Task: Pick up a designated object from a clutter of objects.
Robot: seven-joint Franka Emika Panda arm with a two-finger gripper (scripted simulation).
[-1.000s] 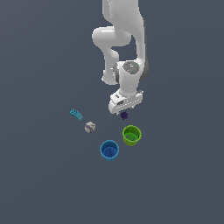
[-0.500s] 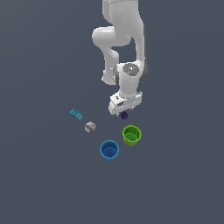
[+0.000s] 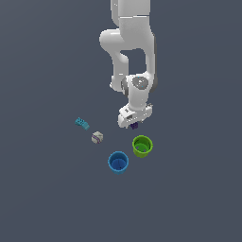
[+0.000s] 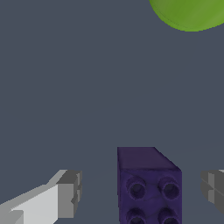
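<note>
In the exterior view the purple block (image 3: 134, 125) is only partly hidden under the end effector (image 3: 133, 121), most of it showing beneath the white hand; the fingers cannot be made out there. The wrist view shows more: the block (image 4: 148, 186) stands between the two grey fingertips (image 4: 69, 193), its studded face toward the camera and its lower part cut off by the frame's edge; one fingertip is well clear of it with bare bench (image 4: 87, 87) between, the other, partly cut off at the frame's edge, also stands apart from it; so the end effector is wide open and holds nothing. The green cup (image 4: 192, 13) appears in the wrist view only as a cropped arc. Counted in the exterior view: one green cup (image 3: 142, 145) near the block, one blue cup (image 3: 118, 162) just beside it, one whitish lump (image 3: 97, 137), one teal ridged bar (image 3: 82, 124), one purple block; five items on the grey bench (image 3: 47, 189), the lump's shape too small to read.
</note>
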